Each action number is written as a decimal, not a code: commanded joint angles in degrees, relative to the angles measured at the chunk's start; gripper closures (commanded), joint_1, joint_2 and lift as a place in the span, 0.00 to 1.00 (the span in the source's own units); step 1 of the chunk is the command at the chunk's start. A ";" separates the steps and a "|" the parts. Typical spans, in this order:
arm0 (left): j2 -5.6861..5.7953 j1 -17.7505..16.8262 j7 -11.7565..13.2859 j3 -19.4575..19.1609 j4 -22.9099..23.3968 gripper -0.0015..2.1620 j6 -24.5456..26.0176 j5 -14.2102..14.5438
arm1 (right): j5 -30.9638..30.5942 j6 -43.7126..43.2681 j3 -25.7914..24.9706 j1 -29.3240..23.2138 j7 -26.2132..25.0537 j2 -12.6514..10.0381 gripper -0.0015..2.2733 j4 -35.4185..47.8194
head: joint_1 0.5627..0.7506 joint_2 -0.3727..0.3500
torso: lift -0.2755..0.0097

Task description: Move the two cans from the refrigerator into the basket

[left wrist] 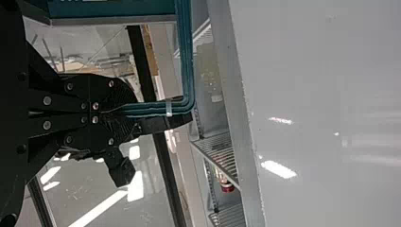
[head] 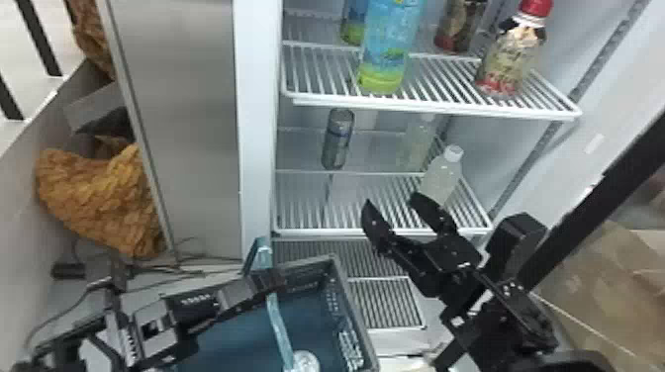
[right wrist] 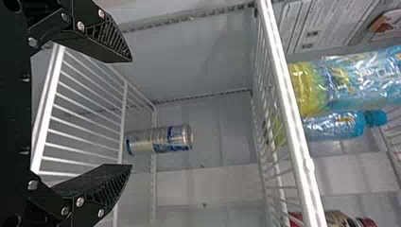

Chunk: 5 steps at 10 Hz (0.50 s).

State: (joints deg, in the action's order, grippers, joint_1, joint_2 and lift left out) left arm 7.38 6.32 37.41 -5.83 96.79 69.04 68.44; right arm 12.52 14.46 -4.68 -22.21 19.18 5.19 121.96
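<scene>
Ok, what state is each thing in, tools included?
Left tool: shut on basket handle
Right tool: open, empty
Basket: one can visible inside
Refrigerator: open
Shelf can: upright
Front blue-and-green bottle: upright
Front red-capped bottle: upright, closed
Front white-capped bottle: upright, closed
Rear bottles: upright

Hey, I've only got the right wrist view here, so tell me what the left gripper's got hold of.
Observer: The left gripper is closed on the basket's teal handle.
Operator: Okay, and is there anything in the basket?
Observer: Yes, a round silver top, most likely a can's, shows inside it in the head view.
Operator: So where's the basket sitting compared with the fridge shelves?
Observer: The basket is in front of the refrigerator, lower than the shelf with the white-capped bottle.
</scene>
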 commanded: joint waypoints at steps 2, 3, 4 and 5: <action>0.00 0.00 0.03 0.00 -0.12 0.56 0.00 0.00 | -0.06 -0.83 -0.12 1.26 -1.77 -0.18 0.12 -1.94 | 0.70 0.21 | 0.20; 0.00 0.00 -0.05 0.00 0.02 0.56 0.00 0.00 | -0.29 -0.97 -0.12 2.80 -1.77 -0.18 0.12 -3.49 | 0.70 0.20 | 0.20; 0.00 0.00 0.03 0.11 0.02 0.56 0.00 0.00 | -0.41 -1.11 -0.12 4.77 -1.86 -0.18 0.12 -5.31 | 0.70 0.20 | 0.20; 0.00 -0.14 -0.05 0.23 0.02 0.56 0.00 0.00 | -0.64 -1.95 0.11 6.74 -1.86 -0.18 0.12 -7.56 | 0.70 0.20 | 0.20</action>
State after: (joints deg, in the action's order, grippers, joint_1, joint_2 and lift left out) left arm 7.38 6.27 37.42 -5.68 96.80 69.04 68.44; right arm 11.98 12.86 -4.71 -16.58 17.31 5.01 115.56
